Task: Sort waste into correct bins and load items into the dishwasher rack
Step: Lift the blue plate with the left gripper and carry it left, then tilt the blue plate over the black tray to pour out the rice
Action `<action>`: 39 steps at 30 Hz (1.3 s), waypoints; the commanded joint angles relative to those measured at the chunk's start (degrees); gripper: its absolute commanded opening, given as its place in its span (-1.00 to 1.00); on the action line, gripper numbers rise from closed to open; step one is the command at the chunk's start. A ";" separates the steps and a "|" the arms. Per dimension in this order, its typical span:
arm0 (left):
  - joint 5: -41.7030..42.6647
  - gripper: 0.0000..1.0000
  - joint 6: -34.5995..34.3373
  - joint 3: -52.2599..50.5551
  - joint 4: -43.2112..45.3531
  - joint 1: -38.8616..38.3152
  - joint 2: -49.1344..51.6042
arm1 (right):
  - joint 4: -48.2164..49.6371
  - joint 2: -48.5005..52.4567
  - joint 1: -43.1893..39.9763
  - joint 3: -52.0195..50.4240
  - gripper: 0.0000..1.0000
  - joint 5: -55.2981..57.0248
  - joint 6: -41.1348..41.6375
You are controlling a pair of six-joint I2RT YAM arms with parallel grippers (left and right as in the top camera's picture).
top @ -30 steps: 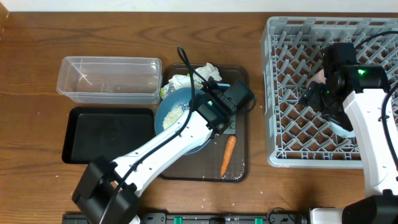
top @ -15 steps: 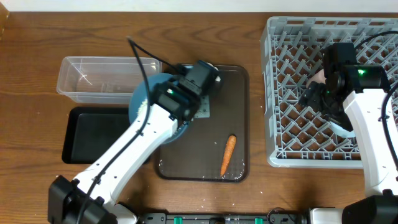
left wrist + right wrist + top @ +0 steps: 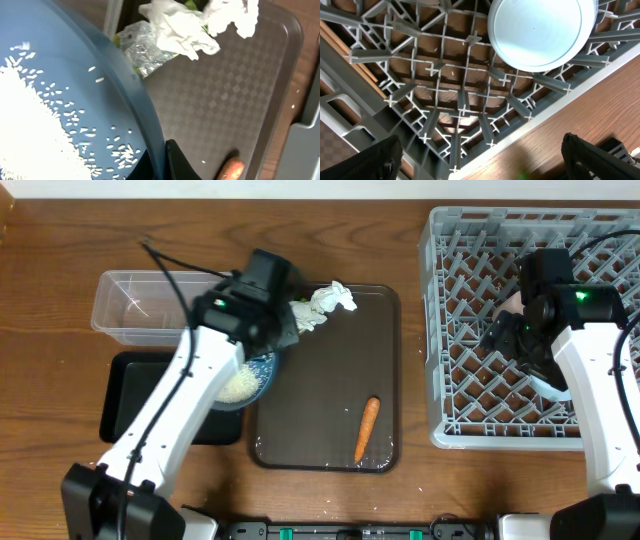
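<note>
Overhead, you can see your left hand (image 3: 166, 162) pinched shut on the rim of the big blue bowl (image 3: 258, 372). A second ago that bowl was over the brown tray (image 3: 330, 380). Now it has swung to the left. It hangs over the right end of the black bin (image 3: 140, 395), just below the clear tub (image 3: 150, 305). The rice (image 3: 240, 387) is in the bowl, piled on one side. None of it has gone into a bin yet.

That means you look set to tip the rice out. The bowl is only partly over the black bin, so grains could fall on the tray or the bench. Get it well over the bin first.

With the bowl gone, the tray shows the white wrappers (image 3: 322, 305) at its top edge and the carrot (image 3: 367, 430) near its bottom edge. Both need sorting.

Your right hand (image 3: 480, 150) has not moved. It hangs wide open over the rack (image 3: 470, 280) and holds nothing. A small pale bowl (image 3: 540, 30) sits in the rack already.
</note>
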 commanded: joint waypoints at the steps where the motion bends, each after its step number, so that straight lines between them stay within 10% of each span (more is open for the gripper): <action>1: 6.05 -0.88 2.49 1.09 0.11 3.23 -0.87 | -0.02 -0.15 -0.26 0.66 0.99 0.61 -0.24; 39: 19.58 -0.88 4.59 -3.30 -3.10 18.99 -10.05 | -0.02 -0.15 -0.26 0.66 0.99 0.61 -0.26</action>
